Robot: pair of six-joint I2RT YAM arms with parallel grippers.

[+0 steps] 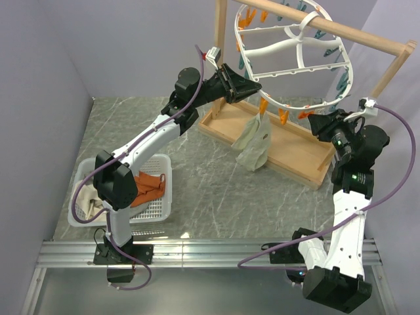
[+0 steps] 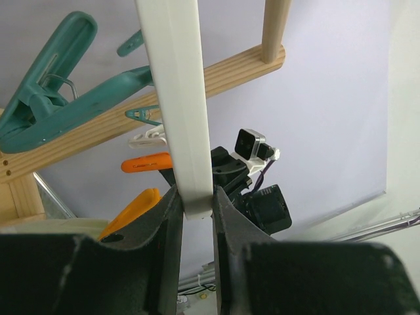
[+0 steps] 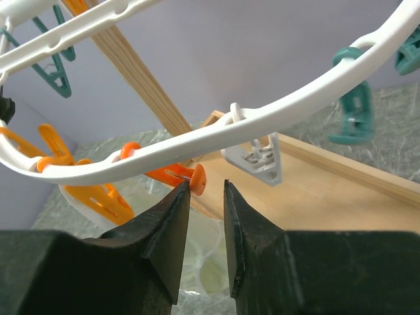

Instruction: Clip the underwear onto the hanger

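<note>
At the far right of the table [image 1: 197,190], a wooden frame stand [image 1: 289,147] carries the hanger [image 1: 289,69] on its top bar, tilted so that its near rim dips low. The underwear [image 1: 254,146] hangs from that low rim, pinched at one upper corner by an orange clothespin [image 1: 263,106]. Its pale fabric drapes down over the stand's base tray, and its lower edge reaches towards the near lip of the tray.

The left gripper [image 1: 252,85] reaches in from the left at the hanger's rim, just above the clipped corner. In the left wrist view, the left gripper [image 2: 195,207] is clamped on a flat white bar of the hanger [image 2: 177,98], one finger pressed to each face. A teal clothespin [image 2: 46,92] hangs beside it in front of the wooden bar.

The right gripper [image 1: 314,122] sits at the right end of the low rim. Seen from its own wrist, the right gripper [image 3: 207,187] has its jaws a little apart just under the white rim [image 3: 295,111]. The tail of a second orange clothespin [image 3: 174,174] touches the tip of the left finger, with a gap to the other finger, so nothing is clamped. A white clip [image 3: 259,157] hangs just beside it.

Near the table's left edge, a white basket [image 1: 161,210] holds an orange cloth [image 1: 147,187] and a white cloth [image 1: 92,200].
</note>
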